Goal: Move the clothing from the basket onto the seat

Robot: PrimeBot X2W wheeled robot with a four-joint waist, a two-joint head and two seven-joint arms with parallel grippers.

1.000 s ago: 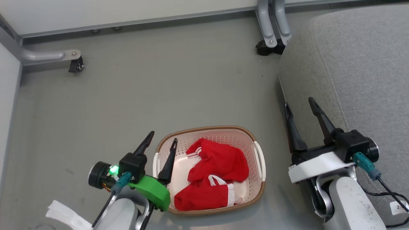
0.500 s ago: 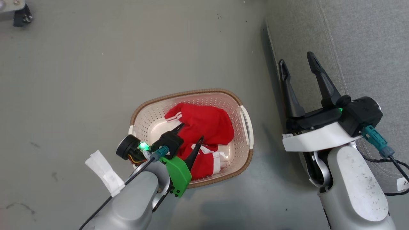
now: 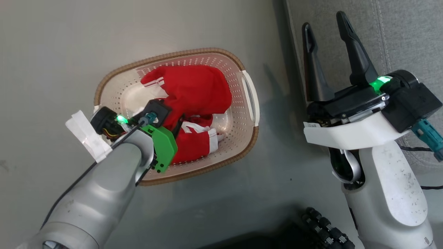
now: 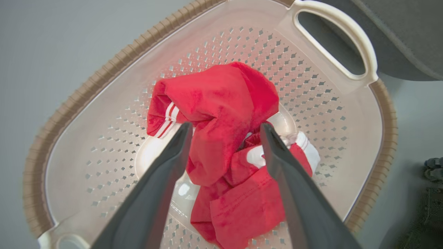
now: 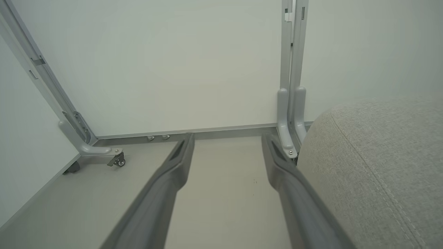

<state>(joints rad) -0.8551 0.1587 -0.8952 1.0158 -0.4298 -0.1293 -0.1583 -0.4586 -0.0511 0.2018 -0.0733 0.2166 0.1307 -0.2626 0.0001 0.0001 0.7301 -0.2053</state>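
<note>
Over one basket (image 4: 114, 103), my left pincer (image 4: 225, 126) hangs with fingers apart above two red garments (image 4: 221, 100). My right pincer (image 3: 323, 20) is spread too, empty, at the edge of one seat (image 3: 398, 34).

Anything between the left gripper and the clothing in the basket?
Nothing: in the left wrist view the left gripper has its open fingers either side of the clothing, inside the basket.

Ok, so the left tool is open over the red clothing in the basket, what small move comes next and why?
Probably ease the left tool straight down a touch before closing. Its open jaws stand either side of the top fold of the clothing in the basket, but it isn't clear the tips sit deep enough to pinch the fabric.
</note>
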